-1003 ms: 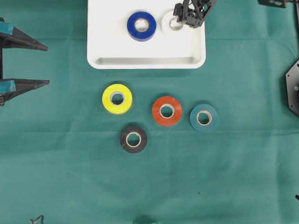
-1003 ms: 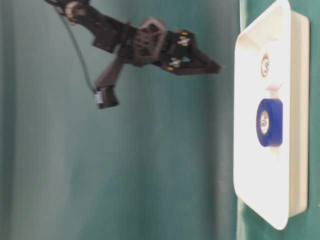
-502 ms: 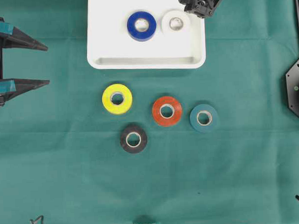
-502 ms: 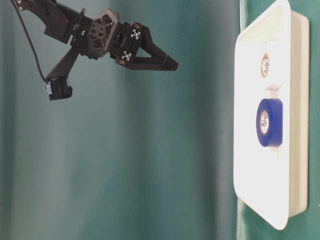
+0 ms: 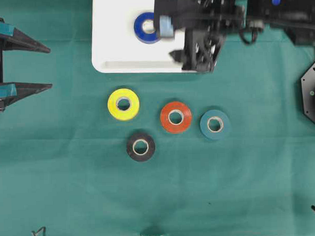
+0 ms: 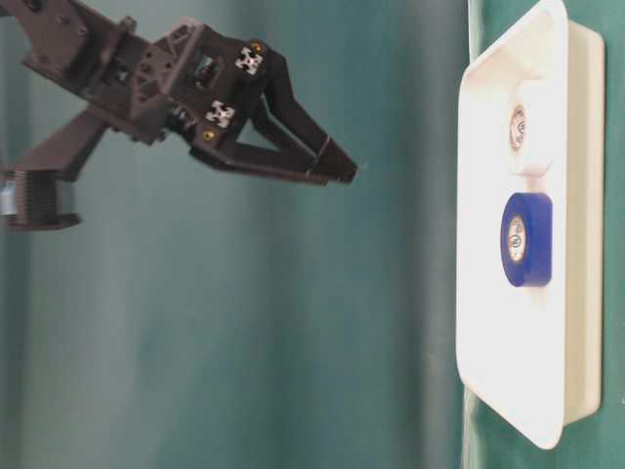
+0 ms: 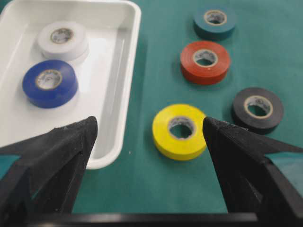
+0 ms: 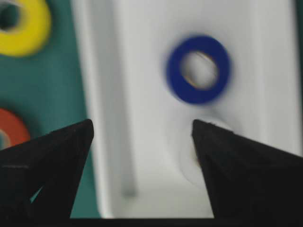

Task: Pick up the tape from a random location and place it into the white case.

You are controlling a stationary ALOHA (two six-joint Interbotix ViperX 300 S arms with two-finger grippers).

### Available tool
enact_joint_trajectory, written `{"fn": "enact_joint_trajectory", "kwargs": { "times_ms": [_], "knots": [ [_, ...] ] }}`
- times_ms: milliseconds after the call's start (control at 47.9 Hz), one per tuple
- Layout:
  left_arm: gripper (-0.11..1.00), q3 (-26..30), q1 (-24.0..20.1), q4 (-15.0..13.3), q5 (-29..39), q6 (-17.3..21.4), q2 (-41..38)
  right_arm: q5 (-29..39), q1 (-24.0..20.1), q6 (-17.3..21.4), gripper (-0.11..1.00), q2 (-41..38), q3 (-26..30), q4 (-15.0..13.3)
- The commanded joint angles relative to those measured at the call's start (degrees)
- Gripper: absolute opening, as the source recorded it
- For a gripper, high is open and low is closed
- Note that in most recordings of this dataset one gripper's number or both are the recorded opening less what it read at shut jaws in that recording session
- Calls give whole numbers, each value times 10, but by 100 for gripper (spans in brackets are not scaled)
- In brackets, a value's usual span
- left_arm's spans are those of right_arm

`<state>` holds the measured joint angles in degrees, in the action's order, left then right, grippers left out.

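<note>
Overhead: the white case (image 5: 113, 47) sits on the green counter (image 5: 72, 193) holding a blue tape (image 5: 145, 27); the right gripper (image 5: 196, 54) hangs over the case's near right corner. Yellow tape (image 5: 123, 104), red tape (image 5: 175, 117), teal tape (image 5: 215, 124) and black tape (image 5: 141, 146) lie on the cloth. The left gripper (image 5: 42, 67) waits at the left edge, fingers spread and empty.

Table level: right fingers (image 6: 322, 161) apart, empty, clear of the case.

Left wrist: a white tape (image 7: 62, 39) lies beside the blue one inside the case

No readable text, labels or numbers.
</note>
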<state>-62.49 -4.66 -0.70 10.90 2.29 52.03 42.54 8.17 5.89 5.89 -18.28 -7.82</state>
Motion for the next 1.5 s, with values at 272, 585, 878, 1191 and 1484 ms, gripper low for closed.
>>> {"fn": "enact_joint_trajectory", "kwargs": {
  "times_ms": [272,585,878,1191,1484],
  "knots": [
    [98,8,-6,0,-3,0,-1,-19,-9,3,83,66,-26,0],
    [98,8,-6,-1,-3,0,0,-85,-13,15,83,215,-144,6],
    [98,8,-6,0,-3,0,1,-115,-13,23,83,367,-250,6],
    [98,8,-6,-1,-3,0,3,-142,-13,37,83,468,-350,6],
    [98,7,-6,0,-3,0,3,-185,-13,38,83,516,-423,12]
  ]
}}
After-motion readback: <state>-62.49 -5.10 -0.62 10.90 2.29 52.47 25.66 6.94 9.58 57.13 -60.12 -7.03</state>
